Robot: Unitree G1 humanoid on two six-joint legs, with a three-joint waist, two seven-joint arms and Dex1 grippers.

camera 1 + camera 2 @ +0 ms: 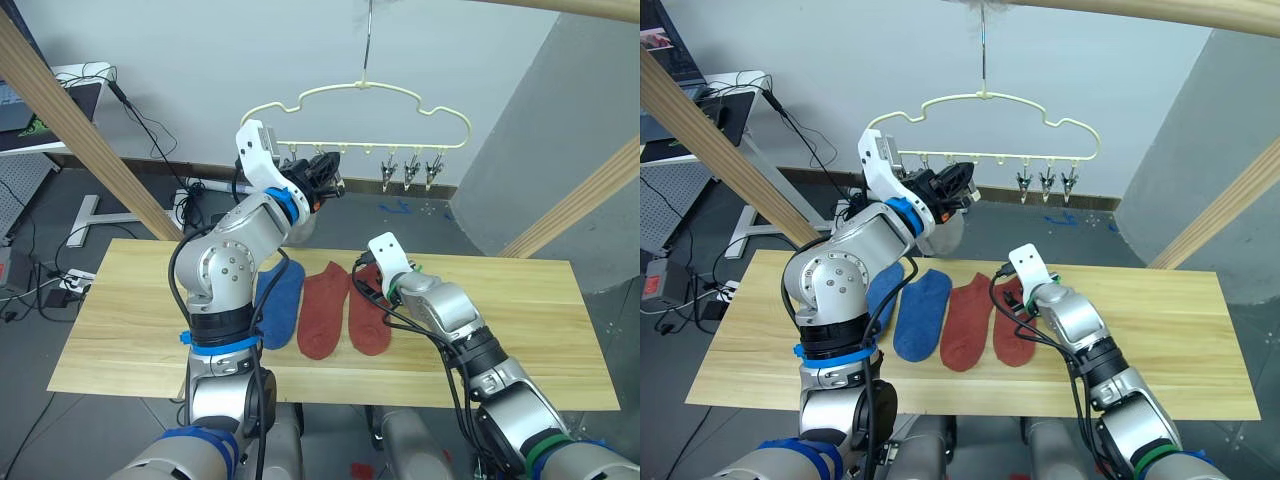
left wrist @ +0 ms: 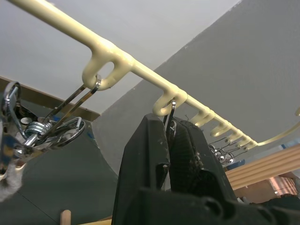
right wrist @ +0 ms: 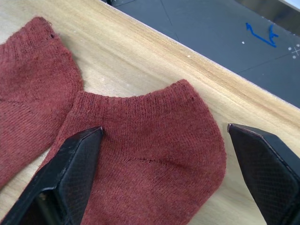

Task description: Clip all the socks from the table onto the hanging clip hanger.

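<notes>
The pale-yellow clip hanger (image 1: 400, 145) hangs by its hook above the far side of the table (image 1: 520, 330). My left gripper (image 2: 169, 123) is raised to its row of clips and shut on one metal clip (image 2: 171, 110). Just beside it a light grey sock (image 1: 948, 238) hangs from a neighbouring clip. Two blue socks (image 1: 923, 312) (image 1: 880, 290) and two rust-red socks (image 1: 323, 310) (image 1: 368, 318) lie side by side on the table. My right gripper (image 3: 164, 129) is open, low over the cuff of the rightmost red sock (image 3: 150, 159), one finger on each side.
Slanted round wooden poles (image 1: 80, 130) (image 1: 590, 195) frame the table on both sides. Three free clips (image 1: 410, 172) hang at the hanger's right end. A desk with a laptop (image 1: 40, 110) and floor cables stand at the back left.
</notes>
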